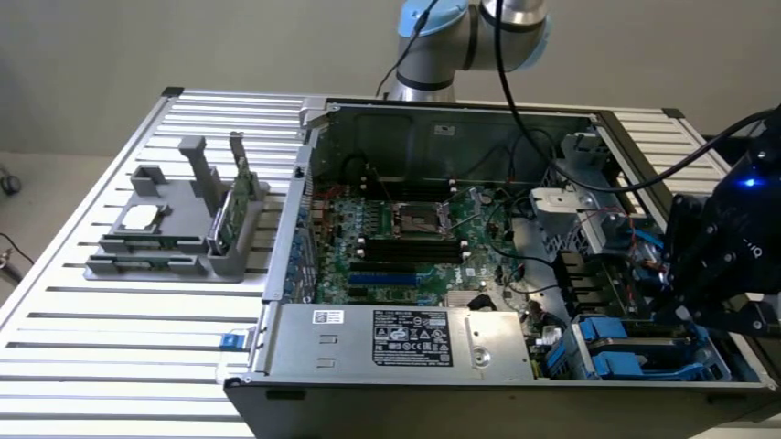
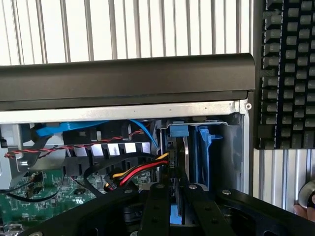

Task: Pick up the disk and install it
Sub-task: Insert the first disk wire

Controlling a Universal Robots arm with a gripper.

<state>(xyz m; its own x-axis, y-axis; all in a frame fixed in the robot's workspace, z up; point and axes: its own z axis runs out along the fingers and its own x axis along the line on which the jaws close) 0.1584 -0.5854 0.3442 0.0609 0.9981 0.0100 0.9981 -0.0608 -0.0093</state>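
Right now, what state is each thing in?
computer case: open, side cover off.
disk: upright on edge, partly in the blue bay.
claw: shut on the disk.
green stick: standing in the grey holder.
chip: lying flat on the holder.

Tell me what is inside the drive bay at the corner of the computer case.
In the wrist view, the disk stands on edge inside the drive bay, blue carrier around it, with the gripper closed on its near end. Its lower part and connectors are hidden behind the gripper.

Slatted aluminium table (image 1: 110, 320) bearing an open computer case (image 1: 488, 366) and a grey fixture (image 1: 183, 238).
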